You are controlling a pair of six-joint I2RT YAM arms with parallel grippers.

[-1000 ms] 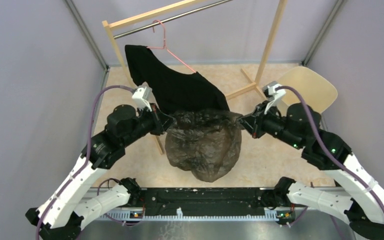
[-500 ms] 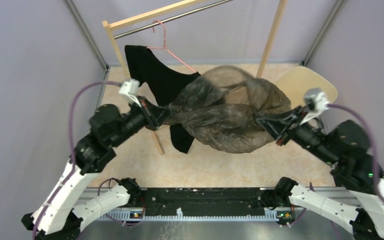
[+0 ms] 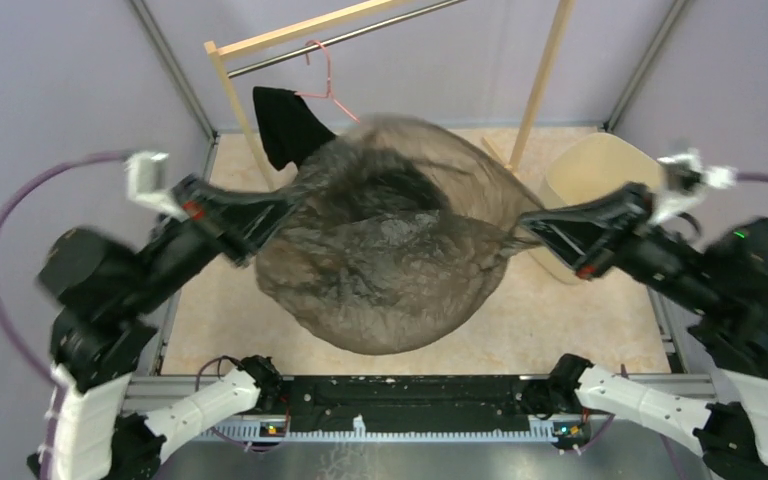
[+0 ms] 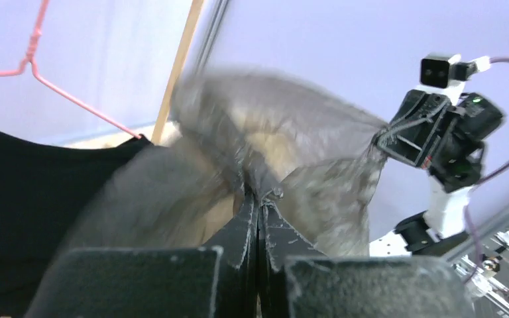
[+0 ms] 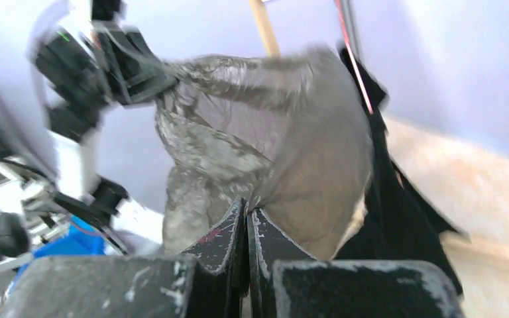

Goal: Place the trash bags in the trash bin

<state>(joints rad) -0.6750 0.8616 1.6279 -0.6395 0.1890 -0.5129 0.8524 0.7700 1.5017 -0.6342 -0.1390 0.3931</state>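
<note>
A large translucent brown-grey trash bag (image 3: 390,260) hangs billowed in the air between both arms. My left gripper (image 3: 282,205) is shut on the bag's left edge; its closed fingertips pinch the film in the left wrist view (image 4: 260,199). My right gripper (image 3: 520,222) is shut on the bag's right edge, as the right wrist view (image 5: 246,212) shows. The cream-beige trash bin (image 3: 600,170) stands at the far right, behind my right gripper and partly hidden by it.
A wooden clothes rack (image 3: 540,75) stands at the back. A black T-shirt (image 3: 285,125) on a pink hanger (image 3: 322,75) hangs from it, mostly hidden behind the bag. Grey walls close in left and right.
Both arms have lifted and spread apart, pulling the bag up off the floor. The bag has ballooned wide open and now covers most of the T-shirt.
</note>
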